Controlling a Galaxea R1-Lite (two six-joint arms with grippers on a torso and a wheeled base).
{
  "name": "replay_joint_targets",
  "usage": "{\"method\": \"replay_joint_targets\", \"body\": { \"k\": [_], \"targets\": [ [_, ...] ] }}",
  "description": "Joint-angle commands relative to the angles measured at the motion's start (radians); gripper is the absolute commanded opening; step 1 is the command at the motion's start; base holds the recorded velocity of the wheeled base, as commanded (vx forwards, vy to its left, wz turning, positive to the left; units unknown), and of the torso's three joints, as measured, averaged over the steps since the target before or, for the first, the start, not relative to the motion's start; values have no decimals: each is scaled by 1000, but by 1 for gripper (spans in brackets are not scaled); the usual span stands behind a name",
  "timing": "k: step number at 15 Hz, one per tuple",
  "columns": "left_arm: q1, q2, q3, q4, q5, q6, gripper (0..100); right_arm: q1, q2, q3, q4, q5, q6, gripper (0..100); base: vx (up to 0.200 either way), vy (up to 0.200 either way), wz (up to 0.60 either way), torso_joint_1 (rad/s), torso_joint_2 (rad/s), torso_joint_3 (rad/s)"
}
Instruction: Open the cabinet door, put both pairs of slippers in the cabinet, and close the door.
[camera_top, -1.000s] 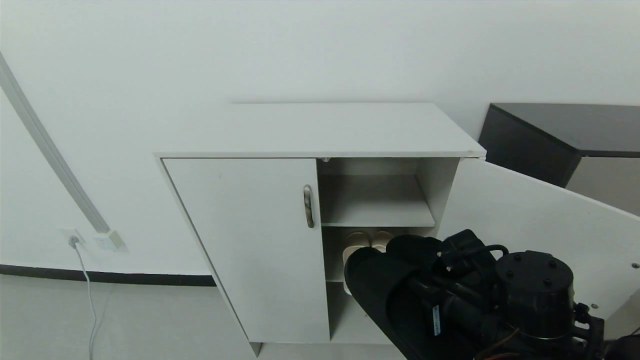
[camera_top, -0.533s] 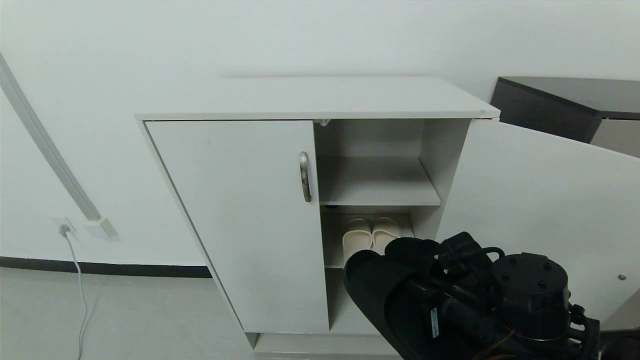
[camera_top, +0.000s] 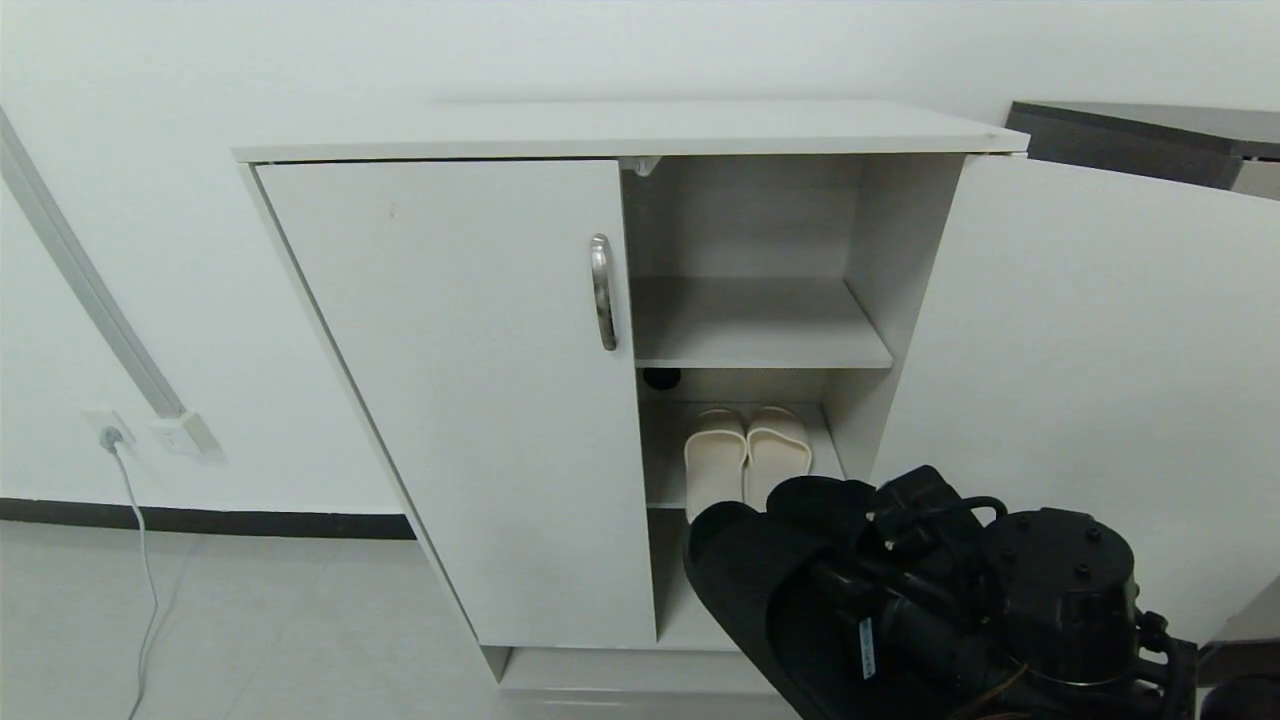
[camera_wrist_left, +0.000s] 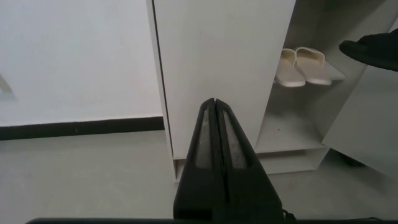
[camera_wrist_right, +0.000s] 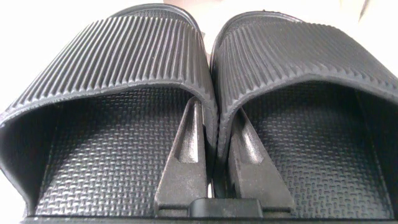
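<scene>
The white cabinet (camera_top: 620, 130) has its left door (camera_top: 450, 400) shut and its right door (camera_top: 1080, 380) swung wide. A cream pair of slippers (camera_top: 746, 455) lies on the middle shelf, also seen as the cream pair (camera_wrist_left: 303, 66) from the left wrist. My right gripper (camera_wrist_right: 211, 134) is shut on the inner straps of the black pair of slippers (camera_wrist_right: 205, 81), which hangs in front of the lower opening as the black pair (camera_top: 770, 570). My left gripper (camera_wrist_left: 214, 106) is shut, holding nothing, low before the left door.
The upper shelf (camera_top: 750, 325) and the bottom compartment (camera_top: 690, 610) hold nothing. A dark cabinet (camera_top: 1150, 135) stands at the right behind the open door. A wall socket with a cable (camera_top: 110, 440) is at the left. Bare grey floor (camera_top: 250, 630) lies before the cabinet.
The head camera has tilted or moved, so the cabinet sits higher in view and the cream slippers show more. The right arm with the black slippers keeps its place in the view.
</scene>
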Motion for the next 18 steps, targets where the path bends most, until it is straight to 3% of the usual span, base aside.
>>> {"method": "replay_joint_targets", "body": {
  "k": [1, 9, 16, 18],
  "targets": [
    [0, 1, 0, -1, 0, 1, 0, 1, 0, 2, 0, -1, 0, 0, 0, 0, 0, -2, 61, 41],
    [0, 1, 0, -1, 0, -1, 0, 4, 36, 3, -22, -5, -2, 0, 0, 0, -75, 0, 1, 0],
    [0, 1, 0, -1, 0, -1, 0, 23, 123, 31, -201, -7, -31, 0, 0, 0, 0, 0, 0, 0],
    [0, 1, 0, -1, 0, -1, 0, 32, 187, -15, -269, -109, -46, 0, 0, 0, 0, 0, 0, 0]
  ]
}}
